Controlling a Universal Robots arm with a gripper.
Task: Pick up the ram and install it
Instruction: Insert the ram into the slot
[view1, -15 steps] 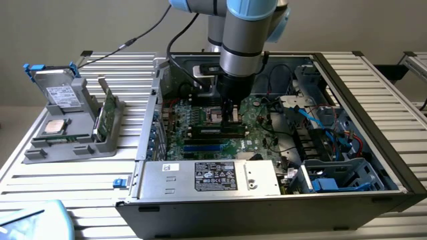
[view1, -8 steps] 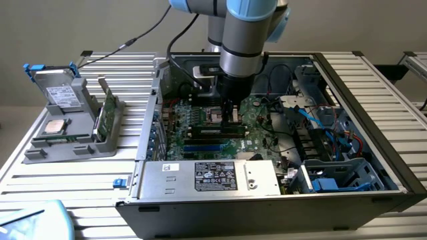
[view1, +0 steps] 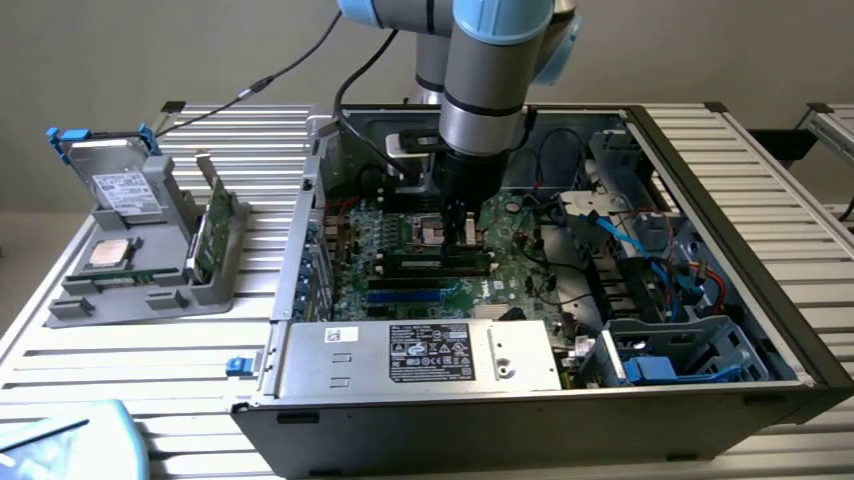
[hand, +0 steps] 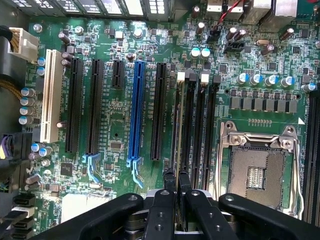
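**Ram at the memory slots**

Open case (view1: 747, 250) on the worktop (view1: 147, 370), motherboard (hand: 115, 125) inside. The end effector (hand: 177, 176), nearly closed, pinches what appears to be the ram (hand: 180, 130), edge-on directly beneath it, beside the socket (hand: 257, 172). Its long axis runs parallel to the slots (hand: 206, 125). Seating cannot be judged.

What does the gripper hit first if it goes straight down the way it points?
Pointing down, the gripper would first meet the black memory slots beside the empty processor socket. I can't tell how close it already is.
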